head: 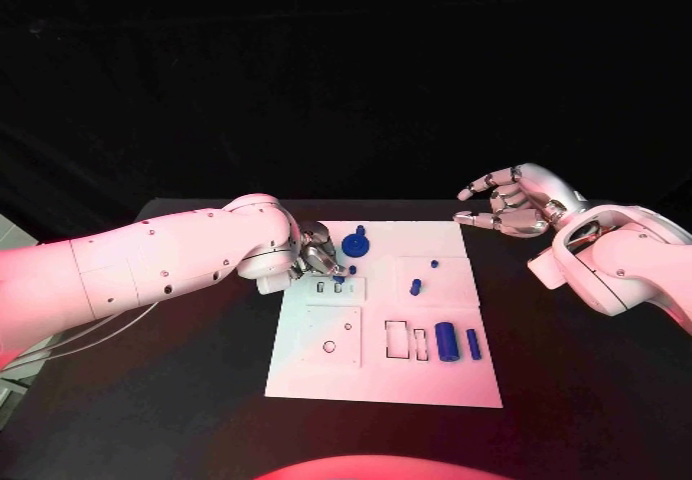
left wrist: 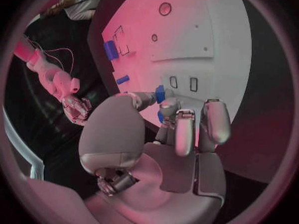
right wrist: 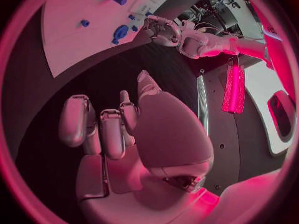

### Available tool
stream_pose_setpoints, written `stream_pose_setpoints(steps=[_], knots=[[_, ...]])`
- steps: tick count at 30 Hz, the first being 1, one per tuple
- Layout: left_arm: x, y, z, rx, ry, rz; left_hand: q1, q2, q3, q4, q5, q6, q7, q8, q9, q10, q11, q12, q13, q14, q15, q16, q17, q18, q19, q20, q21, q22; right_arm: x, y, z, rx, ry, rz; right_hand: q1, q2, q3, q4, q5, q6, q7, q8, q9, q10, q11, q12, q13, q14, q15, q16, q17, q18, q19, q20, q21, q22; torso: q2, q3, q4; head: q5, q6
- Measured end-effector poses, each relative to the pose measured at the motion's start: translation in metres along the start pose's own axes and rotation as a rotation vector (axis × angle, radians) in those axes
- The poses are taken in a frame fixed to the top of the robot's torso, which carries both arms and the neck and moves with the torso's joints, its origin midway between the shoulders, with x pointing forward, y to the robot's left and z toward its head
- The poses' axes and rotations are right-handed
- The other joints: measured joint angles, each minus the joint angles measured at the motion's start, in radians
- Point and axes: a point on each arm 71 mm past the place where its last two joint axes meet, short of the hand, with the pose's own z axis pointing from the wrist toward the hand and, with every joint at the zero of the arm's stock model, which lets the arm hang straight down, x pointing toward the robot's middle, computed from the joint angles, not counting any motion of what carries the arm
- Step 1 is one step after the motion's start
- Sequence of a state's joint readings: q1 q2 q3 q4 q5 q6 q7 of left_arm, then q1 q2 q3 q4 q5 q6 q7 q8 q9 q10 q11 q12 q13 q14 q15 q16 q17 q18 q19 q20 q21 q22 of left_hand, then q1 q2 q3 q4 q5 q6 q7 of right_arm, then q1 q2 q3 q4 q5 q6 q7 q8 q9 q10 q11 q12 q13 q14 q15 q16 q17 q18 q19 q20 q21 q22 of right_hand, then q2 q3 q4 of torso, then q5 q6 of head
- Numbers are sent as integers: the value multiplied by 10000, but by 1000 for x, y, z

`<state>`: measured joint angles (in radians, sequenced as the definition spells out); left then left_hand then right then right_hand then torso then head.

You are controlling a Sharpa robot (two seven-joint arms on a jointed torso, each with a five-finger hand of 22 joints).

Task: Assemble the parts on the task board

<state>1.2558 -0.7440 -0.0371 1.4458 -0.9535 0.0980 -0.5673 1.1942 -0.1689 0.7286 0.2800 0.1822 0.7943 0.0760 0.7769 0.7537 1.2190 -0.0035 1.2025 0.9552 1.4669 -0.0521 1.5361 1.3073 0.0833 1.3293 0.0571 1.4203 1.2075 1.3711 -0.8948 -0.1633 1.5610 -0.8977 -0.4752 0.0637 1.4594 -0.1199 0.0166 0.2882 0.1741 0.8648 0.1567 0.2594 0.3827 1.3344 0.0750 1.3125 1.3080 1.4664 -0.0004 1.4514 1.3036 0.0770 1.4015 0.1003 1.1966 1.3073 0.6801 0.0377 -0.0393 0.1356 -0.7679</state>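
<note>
Nearest on the white rectangular task board [head: 378, 380]: two outlined rectangular slots [head: 405, 340], with a broad blue cylinder [head: 447, 339] and a slimmer blue bar [head: 473, 344] lying just beside them toward the right. To the left of these, a raised white panel with a small round hole [head: 329, 347]. Farther back, two small blue pegs [head: 415, 286] standing on a square panel, well apart from the cylinder. Beyond them, near the far edge, a blue round knob-like part [head: 356, 242] standing upright.

Left silver hand [head: 320, 262] reached over the board's left side from a white arm, fingers curled down over a small plate with two narrow slots [head: 329, 287]; in the wrist view, a small blue piece [left wrist: 161, 93] pinched between thumb and fingertips [left wrist: 168, 106], just above that plate.

Right silver hand [head: 508, 203] hovered off the board past its far right corner, over the black table [head: 577, 400], fingers apart and lightly bent, holding nothing, well apart from every part.
</note>
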Motion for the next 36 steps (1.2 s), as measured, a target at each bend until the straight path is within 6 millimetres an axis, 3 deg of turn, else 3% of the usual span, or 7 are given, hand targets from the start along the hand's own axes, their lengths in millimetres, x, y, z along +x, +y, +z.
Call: stream_pose_setpoints(steps=[27,28,36], knots=[[21,10,-1,-52,-1266,433,-300,-141,31,25,-2,91,-82,50,208,376,-90,312,404,0,-69,118,7,0,258,-64,192,397,1,-3,-1,33,70,-57,0,0,0,0,0,-33,33,38,9,1,0,0,0,0,0,0,-7,-1,-35,36,-38,6,5,0,-37,150,-143],[22,10,-1,-51,-1305,454,-359,-199,537,-481,-23,155,-82,50,208,376,-89,318,419,0,-69,118,7,1,272,-50,193,397,1,-3,-1,33,69,-59,0,0,0,0,0,-33,33,38,9,1,0,0,0,0,0,0,-2,-1,-35,36,-38,6,6,0,-37,150,-143],[23,11,0,-122,-1381,610,-503,-266,607,-497,-30,159,-80,99,208,447,-90,319,411,0,-69,118,6,1,307,-85,192,411,2,-3,-1,19,75,-71,0,0,0,0,0,-33,33,38,8,-36,37,0,-1,0,0,0,7,-1,-35,36,-38,5,20,-3,-41,151,-170]])
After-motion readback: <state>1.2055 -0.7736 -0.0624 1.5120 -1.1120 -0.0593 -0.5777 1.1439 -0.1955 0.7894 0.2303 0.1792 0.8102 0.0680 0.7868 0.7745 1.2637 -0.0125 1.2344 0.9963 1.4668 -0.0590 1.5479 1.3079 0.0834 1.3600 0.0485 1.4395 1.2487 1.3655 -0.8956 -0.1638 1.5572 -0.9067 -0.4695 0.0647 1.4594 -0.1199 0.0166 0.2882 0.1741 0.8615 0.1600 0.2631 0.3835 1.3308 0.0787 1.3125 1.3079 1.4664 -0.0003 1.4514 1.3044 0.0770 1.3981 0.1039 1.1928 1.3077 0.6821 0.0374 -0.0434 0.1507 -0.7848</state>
